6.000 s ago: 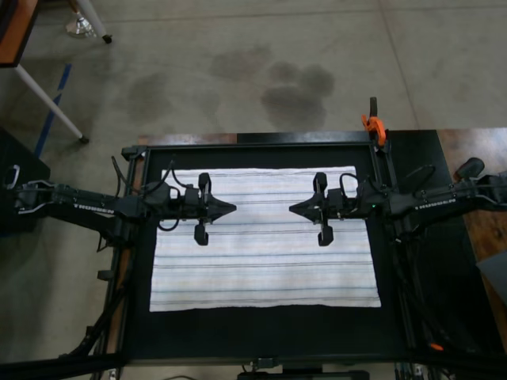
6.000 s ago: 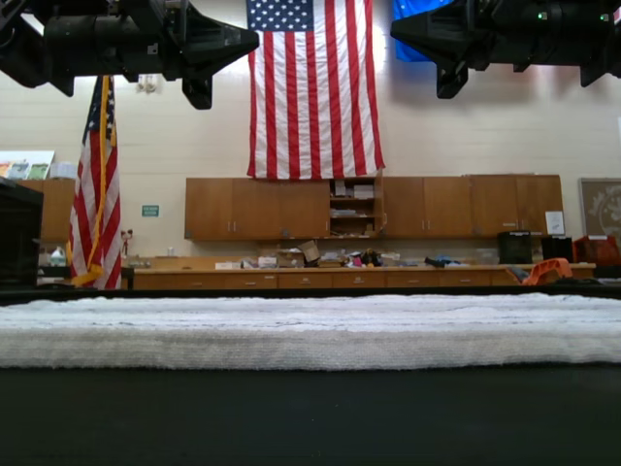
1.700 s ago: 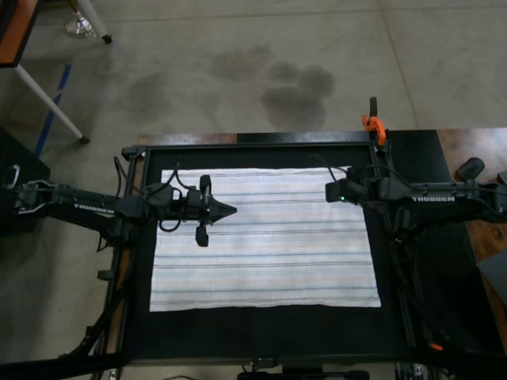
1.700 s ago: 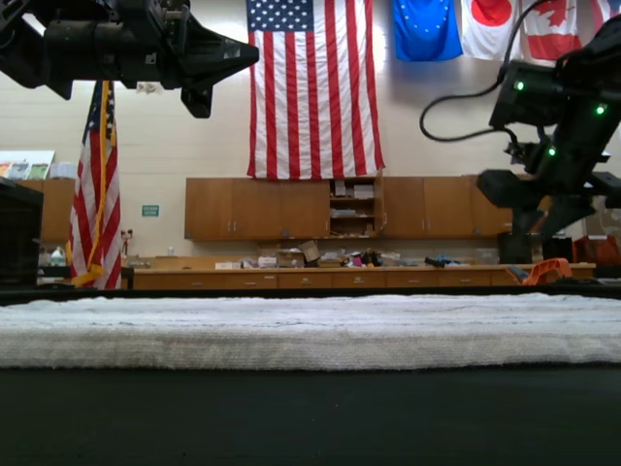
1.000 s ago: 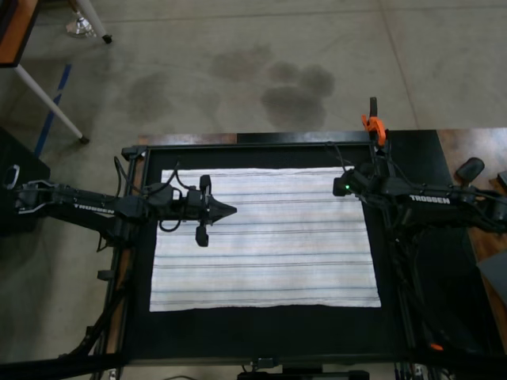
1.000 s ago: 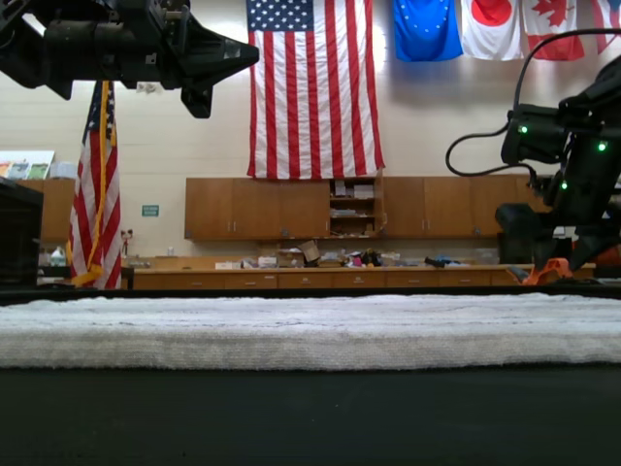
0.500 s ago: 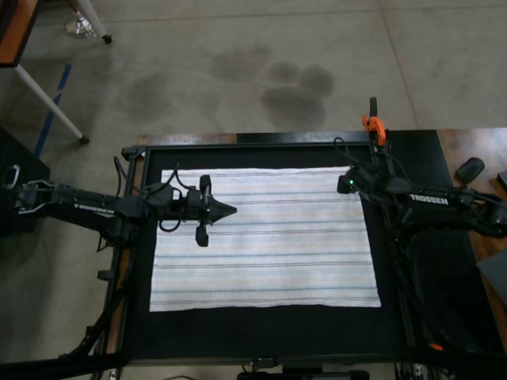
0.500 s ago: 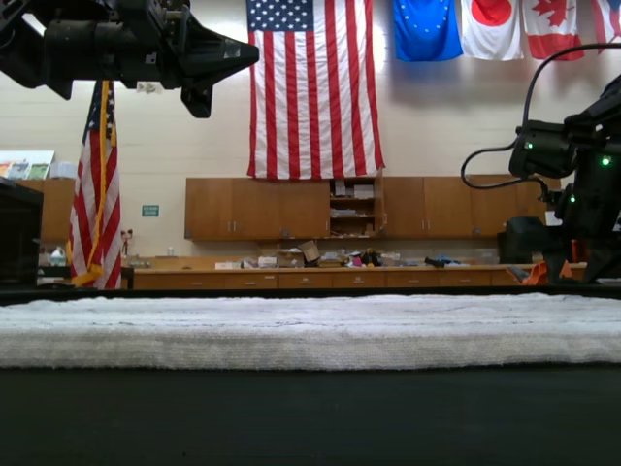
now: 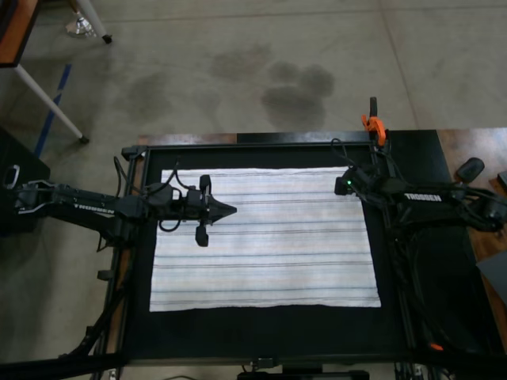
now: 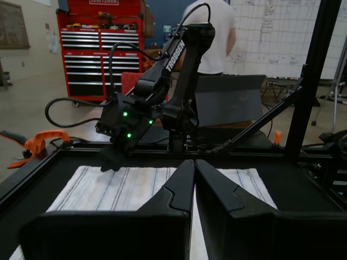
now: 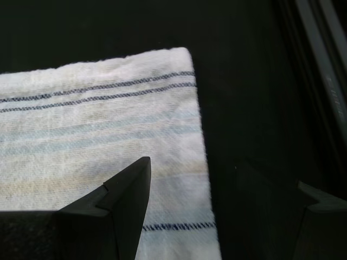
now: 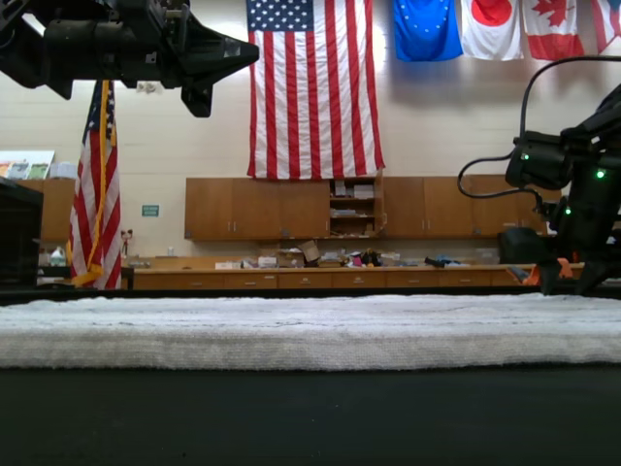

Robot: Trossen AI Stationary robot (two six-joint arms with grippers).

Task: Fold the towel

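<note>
right gripper (image 11: 211,189) spread astride the towel (image 9: 265,237) corner

drop too shallow and you pinch air; left gripper (image 10: 193,184) hovers pressed together

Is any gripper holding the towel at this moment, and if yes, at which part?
Nothing is held. The right gripper is open, straddling the towel edge near a corner. The left gripper is shut on nothing, above the towel.
</note>
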